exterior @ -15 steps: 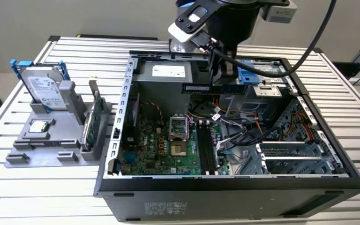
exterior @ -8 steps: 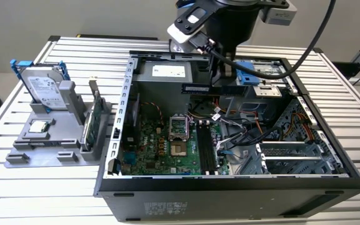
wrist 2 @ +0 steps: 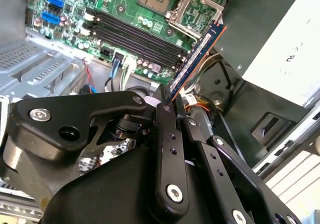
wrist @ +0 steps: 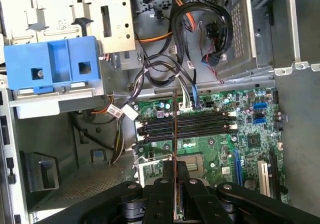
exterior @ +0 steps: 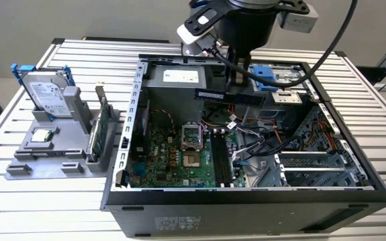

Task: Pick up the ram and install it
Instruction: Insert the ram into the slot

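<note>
My gripper (exterior: 235,89) is shut on the ram (exterior: 228,96), a long narrow dark blue stick with a white label. It hangs level above the inside of the open computer case (exterior: 134,125), over the back part of the motherboard (exterior: 173,160). In the second wrist view the ram (wrist 2: 197,59) juts out from between the black fingers (wrist 2: 165,115) toward the board. In the first wrist view the ram (wrist: 174,129) is seen edge-on, crossing above the black memory slots (wrist: 200,124). These slots (exterior: 221,160) lie lower in the case, nearer the front, and look empty.
A grey holder (exterior: 45,155) at the exterior view's left carries a hard drive (exterior: 45,95), a small silver chip (exterior: 42,134) and an upright green card (exterior: 98,128). Inside the case are a blue drive bay (exterior: 268,75), loose cables (exterior: 253,138) and the open processor socket (exterior: 189,138).
</note>
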Action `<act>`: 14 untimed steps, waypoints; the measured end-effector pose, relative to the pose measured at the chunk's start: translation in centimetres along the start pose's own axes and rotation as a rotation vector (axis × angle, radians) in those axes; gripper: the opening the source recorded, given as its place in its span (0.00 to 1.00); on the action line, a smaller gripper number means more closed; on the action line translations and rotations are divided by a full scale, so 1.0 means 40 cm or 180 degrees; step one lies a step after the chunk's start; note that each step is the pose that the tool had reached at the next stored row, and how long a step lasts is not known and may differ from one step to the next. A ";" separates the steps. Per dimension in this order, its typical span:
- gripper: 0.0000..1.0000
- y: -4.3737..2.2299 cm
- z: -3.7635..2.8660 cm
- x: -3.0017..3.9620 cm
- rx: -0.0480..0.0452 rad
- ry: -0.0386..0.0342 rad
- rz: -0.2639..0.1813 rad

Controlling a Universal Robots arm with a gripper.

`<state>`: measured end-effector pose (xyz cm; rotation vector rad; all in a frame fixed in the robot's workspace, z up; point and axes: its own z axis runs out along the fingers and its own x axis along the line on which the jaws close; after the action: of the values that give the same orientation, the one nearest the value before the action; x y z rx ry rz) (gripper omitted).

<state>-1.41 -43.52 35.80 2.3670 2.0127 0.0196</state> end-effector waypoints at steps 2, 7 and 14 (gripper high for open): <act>0.00 0.000 0.002 0.000 0.0001 -0.0002 0.0066; 0.00 0.000 0.006 0.002 0.0003 -0.0006 0.0212; 0.00 -0.001 0.009 0.004 0.0005 -0.0012 0.0370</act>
<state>-1.39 -43.35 35.43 2.4797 1.8712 0.0168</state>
